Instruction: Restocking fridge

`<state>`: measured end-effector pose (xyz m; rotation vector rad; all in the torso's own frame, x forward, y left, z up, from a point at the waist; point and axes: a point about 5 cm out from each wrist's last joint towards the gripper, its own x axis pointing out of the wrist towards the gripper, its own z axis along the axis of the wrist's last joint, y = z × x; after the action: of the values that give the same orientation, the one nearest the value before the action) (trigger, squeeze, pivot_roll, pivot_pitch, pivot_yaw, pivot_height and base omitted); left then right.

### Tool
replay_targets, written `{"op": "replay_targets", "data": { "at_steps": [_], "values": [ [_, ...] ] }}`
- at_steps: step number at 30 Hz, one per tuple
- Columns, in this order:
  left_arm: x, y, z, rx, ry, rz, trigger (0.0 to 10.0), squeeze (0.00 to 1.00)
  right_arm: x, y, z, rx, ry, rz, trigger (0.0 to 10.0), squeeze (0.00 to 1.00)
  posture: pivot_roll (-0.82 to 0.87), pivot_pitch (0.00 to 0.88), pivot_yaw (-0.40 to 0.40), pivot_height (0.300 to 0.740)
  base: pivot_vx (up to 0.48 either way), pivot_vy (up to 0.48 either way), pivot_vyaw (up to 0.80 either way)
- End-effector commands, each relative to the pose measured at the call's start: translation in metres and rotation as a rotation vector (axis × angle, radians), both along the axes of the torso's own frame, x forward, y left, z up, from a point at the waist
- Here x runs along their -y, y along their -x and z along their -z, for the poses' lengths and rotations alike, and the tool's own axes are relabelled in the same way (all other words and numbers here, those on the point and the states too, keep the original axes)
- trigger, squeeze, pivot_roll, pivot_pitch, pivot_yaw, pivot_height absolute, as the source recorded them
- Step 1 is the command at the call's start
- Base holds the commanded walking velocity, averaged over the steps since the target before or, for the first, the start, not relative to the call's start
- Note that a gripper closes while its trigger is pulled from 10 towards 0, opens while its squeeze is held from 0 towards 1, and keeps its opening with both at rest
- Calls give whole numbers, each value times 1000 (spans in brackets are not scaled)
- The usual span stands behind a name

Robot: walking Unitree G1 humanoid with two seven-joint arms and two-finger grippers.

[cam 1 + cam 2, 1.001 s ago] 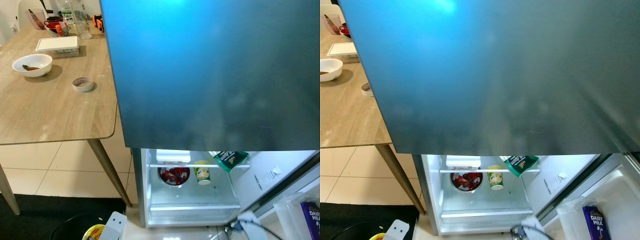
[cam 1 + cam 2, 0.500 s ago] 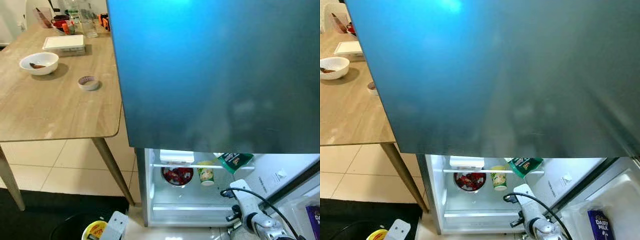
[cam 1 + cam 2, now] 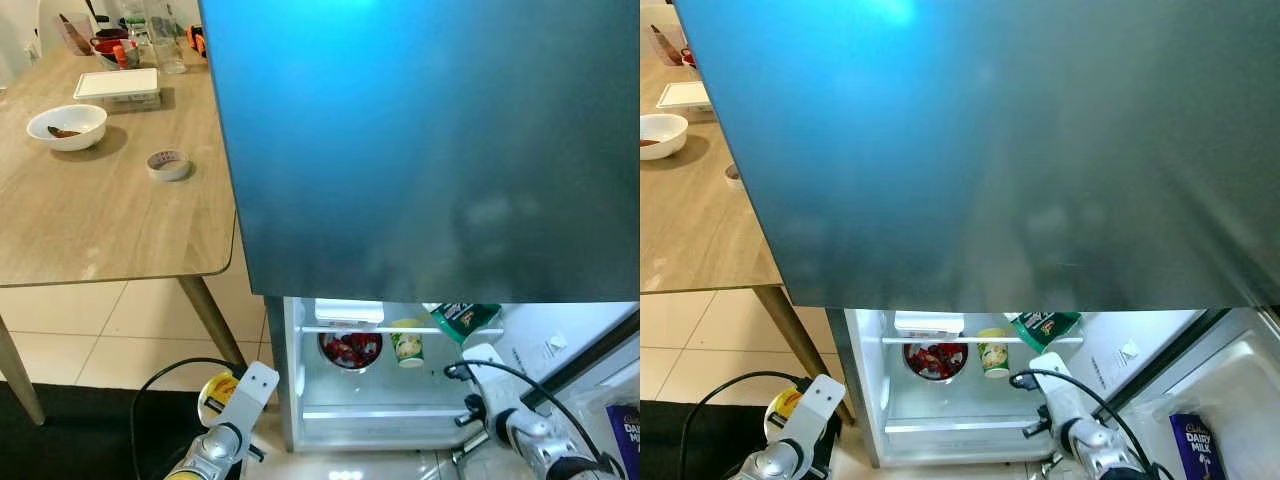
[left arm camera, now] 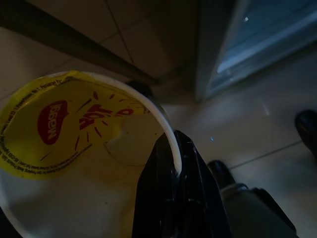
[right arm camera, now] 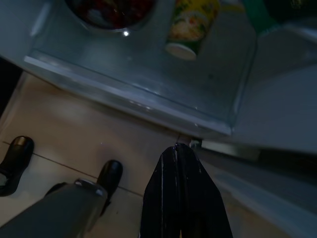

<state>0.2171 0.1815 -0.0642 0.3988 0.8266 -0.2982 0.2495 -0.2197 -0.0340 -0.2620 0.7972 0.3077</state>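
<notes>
Left gripper (image 4: 173,171) jaws pinching thin rim of yellow noodle cup (image 4: 59,129); probably light, crushable, better held around body. Right gripper (image 5: 177,148) jaws pressed together, empty, near open fridge (image 3: 390,410)

Yellow-lidded noodle cup (image 4: 64,148) tilted, rim pinched in left gripper (image 4: 176,163), beside open fridge (image 3: 385,400), label dim.

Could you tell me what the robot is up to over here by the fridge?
It is restocking the open fridge. The left pincer is shut on the rim of a yellow noodle cup, held low beside the table leg and not yet inside. The right pincer is shut and empty, pointing at the floor in front of the lower shelf. A bowl of red food, a small cup and a green packet already sit inside.
</notes>
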Motion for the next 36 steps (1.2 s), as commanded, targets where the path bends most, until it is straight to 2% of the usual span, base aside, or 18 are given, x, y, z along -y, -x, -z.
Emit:
{"op": "replay_targets", "data": {
  "at_steps": [1, 6, 10, 13, 17, 20, 21, 23, 24, 25, 26, 28, 31, 32, 36],
  "values": [
    [3, 8, 5, -28, 25, -6, 10000, 0, -3, 3, 3, -17, -1, -26, 10000, 0, 4, 1, -50, 652, 0, 0, 0],
    [4, 22, 12, -86, 75, 4, 10000, 0, -4, 4, 3, -27, 6, -61, 10000, 0, 6, 5, -49, 632, 0, 0, 0],
    [2, 31, 16, -108, 59, 23, 10000, 0, -4, 4, 3, -30, 14, -79, 10000, 0, 6, 7, -51, 612, 0, 0, 0],
    [3, 31, 16, -104, 55, 27, 10000, 0, -5, 4, 3, -29, 13, -90, 10000, 0, 4, 11, -53, 602, 0, 0, 0],
    [4, 23, 12, -63, 48, 30, 10000, 0, -7, 3, 2, -23, 8, -102, 10000, 0, 2, 14, -54, 587, 0, 0, 0],
    [3, 7, 3, 18, 47, 13, 10000, 0, -9, 0, 0, -3, -17, -109, 10000, 0, 1, 18, -56, 587, 0, 0, 0],
    [3, 7, 3, 18, 47, 13, 10000, 0, -9, 0, 0, -3, -17, -109, 10000, 0, 1, 18, -56, 587, 0, 0, 0],
    [5, -6, -6, 85, 56, 13, 10000, 0, -9, 0, 0, 2, -21, -117, 10000, 0, 1, 20, -57, 587, 0, 0, 0],
    [5, -6, -6, 85, 56, 13, 10000, 0, -9, 0, 0, 2, -21, -117, 10000, 0, 1, 20, -57, 587, 0, 0, 0],
    [10, -21, -17, 153, 76, 42, 10000, 0, -10, 0, -1, 4, -26, -132, 10000, 0, -2, 24, -57, 587, 0, 0, 0],
    [10, -21, -17, 153, 76, 42, 10000, 0, -10, 0, -1, 4, -26, -132, 10000, 0, -2, 24, -57, 587, 0, 0, 0],
    [16, -30, -24, 198, 90, 77, 10000, 0, -11, -1, -2, 3, -28, -147, 10000, 0, -2, 24, -57, 587, 0, 0, 0],
    [20, -33, -27, 213, 99, 95, 10000, 0, -12, -2, -2, 2, -27, -159, 10000, 0, -6, 31, -57, 587, 0, 0, 0],
    [31, -39, -32, 238, 139, 136, 10000, 0, -14, -3, -3, -16, -30, -193, 10000, 0, -6, 31, -57, 577, 0, 0, 0],
    [40, -42, -36, 257, 174, 166, 10000, 0, -17, -3, -3, -29, -42, -221, 10000, 0, -6, 31, -57, 567, 0, 0, 0]
  ]
}}
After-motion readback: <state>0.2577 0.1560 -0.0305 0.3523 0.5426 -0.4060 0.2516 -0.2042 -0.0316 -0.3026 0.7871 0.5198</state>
